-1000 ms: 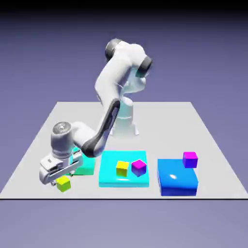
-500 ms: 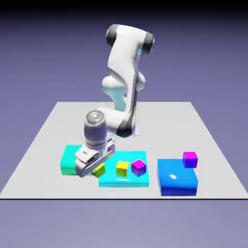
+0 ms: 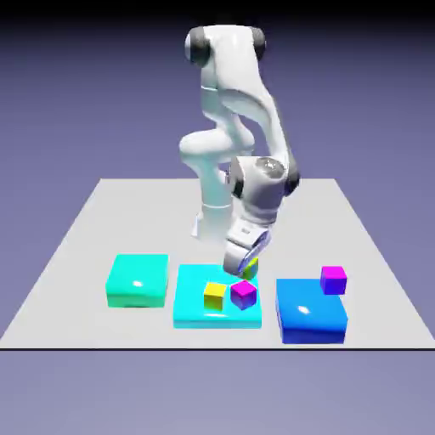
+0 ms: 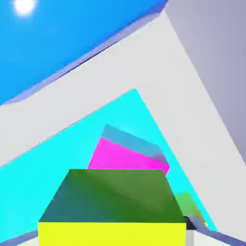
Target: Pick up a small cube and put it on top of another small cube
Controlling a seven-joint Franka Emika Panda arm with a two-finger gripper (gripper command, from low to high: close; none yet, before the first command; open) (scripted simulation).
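blue block (image 3: pixel 311 314): glossy, highlight | cyan block (image 3: pixel 191 307): smooth, sheen | table (image 3: pixel 76 246): matt grey

My arm rises from its base in a tall arch, folds at the elbow and comes down toward the front of the table, with the wrist hanging low and tilted a little toward the exterior view's left. My gripper (image 3: pixel 244 265) points downward, its fingers clamped on the lime small cube (image 4: pixel 113 211), which fills the bottom of my hand view and hides my fingertips, held above the table
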